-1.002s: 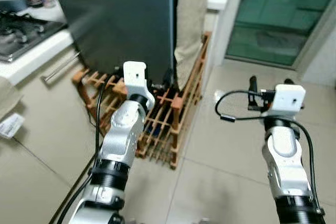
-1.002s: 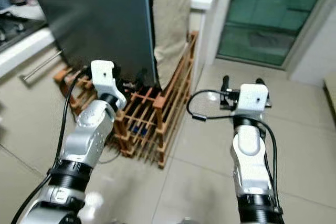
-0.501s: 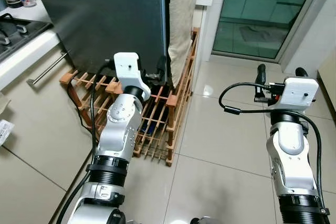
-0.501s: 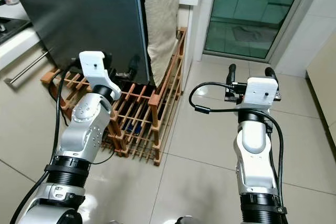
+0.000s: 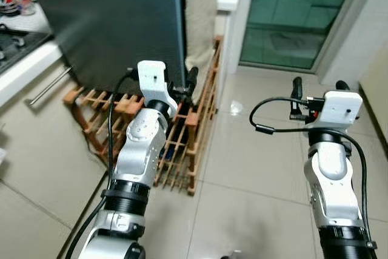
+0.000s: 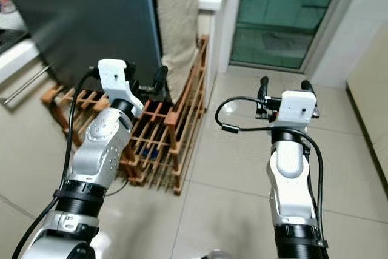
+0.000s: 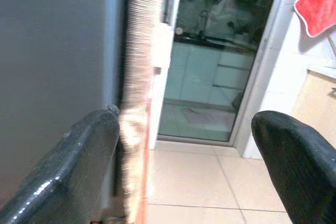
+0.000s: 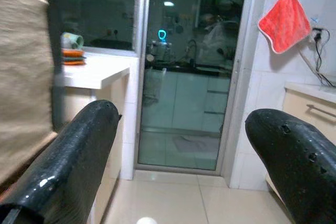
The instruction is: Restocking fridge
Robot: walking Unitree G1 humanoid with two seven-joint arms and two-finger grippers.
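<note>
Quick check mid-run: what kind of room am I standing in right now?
Most likely a home kitchen: a tall dark fridge ahead, a white counter with a drawer handle on the left, and a wooden bottle rack on the tiled floor.

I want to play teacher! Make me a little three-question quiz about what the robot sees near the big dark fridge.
1. True or false: the left claw is holding a bottle.
2. What stands on the floor at the foot of the fridge? A) a wooden rack B) a blue bucket C) a chair
3. Fill in: in the right wrist view, a ____ cloth hangs on the white wall.

Key
1. False: its fingers are apart with nothing between them.
2. A
3. red
</note>
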